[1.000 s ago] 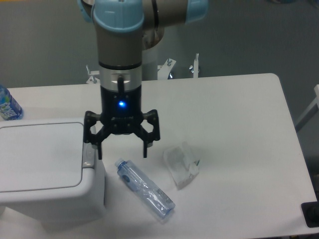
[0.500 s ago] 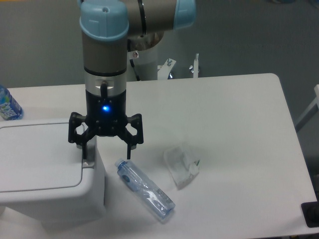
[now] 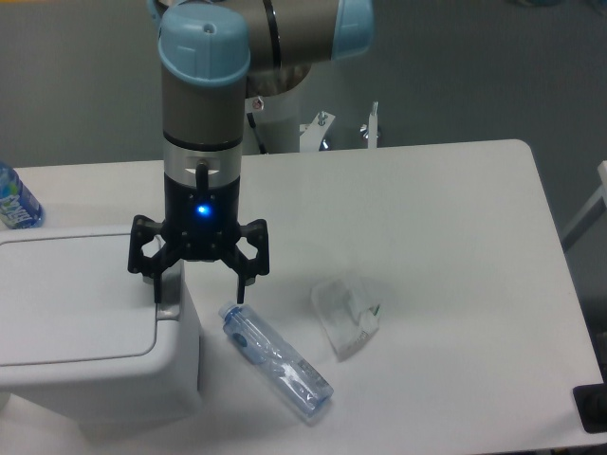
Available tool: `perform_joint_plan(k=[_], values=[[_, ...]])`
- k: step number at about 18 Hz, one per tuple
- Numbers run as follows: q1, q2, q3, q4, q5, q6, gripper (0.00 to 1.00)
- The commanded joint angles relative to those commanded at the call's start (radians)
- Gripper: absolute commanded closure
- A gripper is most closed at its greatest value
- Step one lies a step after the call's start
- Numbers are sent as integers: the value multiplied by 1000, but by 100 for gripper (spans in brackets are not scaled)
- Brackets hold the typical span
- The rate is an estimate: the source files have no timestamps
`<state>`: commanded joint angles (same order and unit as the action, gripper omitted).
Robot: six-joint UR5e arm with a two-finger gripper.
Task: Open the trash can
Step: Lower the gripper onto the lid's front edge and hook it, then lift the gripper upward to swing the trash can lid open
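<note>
Arm upright, jaws spread wide over the right edge of the closed trash can.

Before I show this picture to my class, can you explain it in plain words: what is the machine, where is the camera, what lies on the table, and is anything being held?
There is one view, from a fixed camera looking down at a white table from the front. The grey and light-blue column is a robot arm. At its lower end is a black gripper with two fingers, spread open and holding nothing. One finger hangs over the right edge of the trash can, a large white bin at the left with its flat lid down, close to the small grey button there. Whether it touches the button I cannot tell. On the table lie a clear plastic bottle on its side and a crumpled clear wrapper. Part of another bottle shows at the left edge.
</note>
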<state>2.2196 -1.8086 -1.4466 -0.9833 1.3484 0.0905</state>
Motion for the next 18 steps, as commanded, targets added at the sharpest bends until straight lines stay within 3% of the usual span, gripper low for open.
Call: perform_joint_plan(k=[18], values=[[8, -17, -2, 8, 2, 12, 0]])
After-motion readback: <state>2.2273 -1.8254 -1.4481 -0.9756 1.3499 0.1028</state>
